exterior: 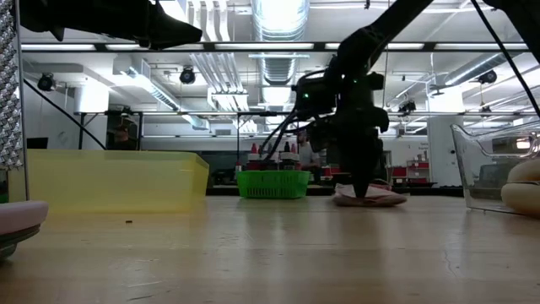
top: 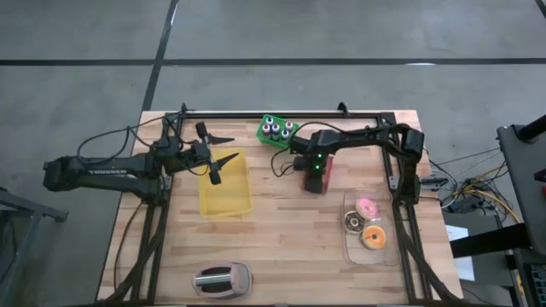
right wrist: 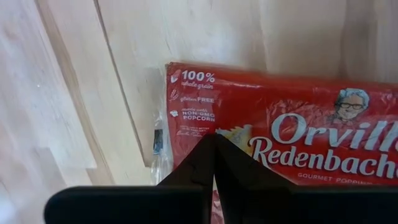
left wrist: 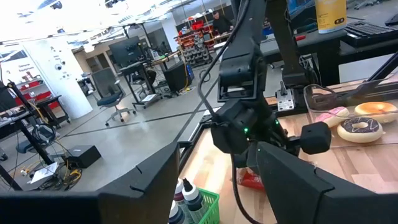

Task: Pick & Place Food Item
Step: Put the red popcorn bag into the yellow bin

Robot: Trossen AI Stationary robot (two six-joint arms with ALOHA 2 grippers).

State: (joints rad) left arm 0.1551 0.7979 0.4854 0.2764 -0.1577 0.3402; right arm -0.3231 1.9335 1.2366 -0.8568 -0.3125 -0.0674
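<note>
A red popcorn packet (top: 328,173) lies flat on the wooden table near its middle; it also shows in the right wrist view (right wrist: 292,124) and the low view (exterior: 384,197). My right gripper (top: 313,176) stands over it, pointing down, its fingers shut with their tips on the packet. My left gripper (top: 223,150) is open and empty, hovering above the far end of a yellow bin (top: 225,186) on the table's left half. My right gripper comes at the packet from above, pointing down. Its shut fingertips (right wrist: 214,144) meet on the packet's printed top face (right wrist: 186,118), near one short end. The fingers hide how much wrapper is pinched. The packet rests on the table (exterior: 396,201).
A green basket of small bottles (top: 277,130) stands at the far edge, just beyond the packet. A clear tray (top: 351,247) with doughnuts sits at the right front. A pink and grey object (top: 222,279) lies at the near edge. Bare wood lies between them.
</note>
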